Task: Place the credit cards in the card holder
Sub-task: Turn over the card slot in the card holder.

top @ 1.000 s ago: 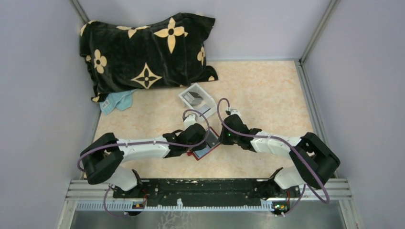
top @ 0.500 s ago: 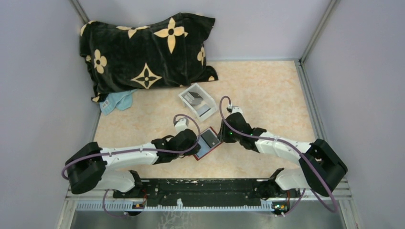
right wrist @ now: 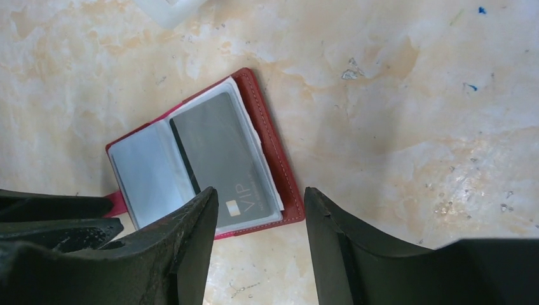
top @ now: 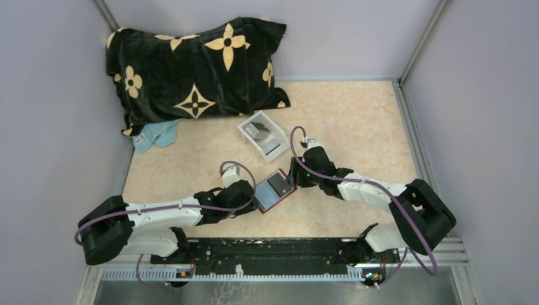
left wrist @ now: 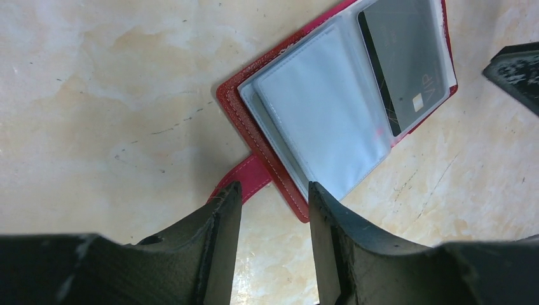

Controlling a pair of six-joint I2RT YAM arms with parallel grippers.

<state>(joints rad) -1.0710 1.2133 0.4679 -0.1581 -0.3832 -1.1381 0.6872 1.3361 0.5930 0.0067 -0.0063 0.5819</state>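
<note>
At mid-surface (top: 356,121), btwn the two arms, the card holder (top: 272,192) lies open & flat, turned at an angle. It has a red edge w/ pale stitching and clear plastic sleeves inside. A red strap tab (left wrist: 246,176) sticks out from under one edge. One sleeve page is empty & looks pale. The other has a dark grey card (left wrist: 407,60) in it, marked "VIP" w/ a small chip. Left tool (left wrist: 272,190) hovers just by the strap, jaws a narrow way apart, gripping nothing. Right tool (right wrist: 260,200) hangs over the holder's card-side corner, jaws wider apart, also empty. Farther back, a white tray (top: 250,141) holds more greyish cards (top: 259,130), just a short way from the holder.
</note>
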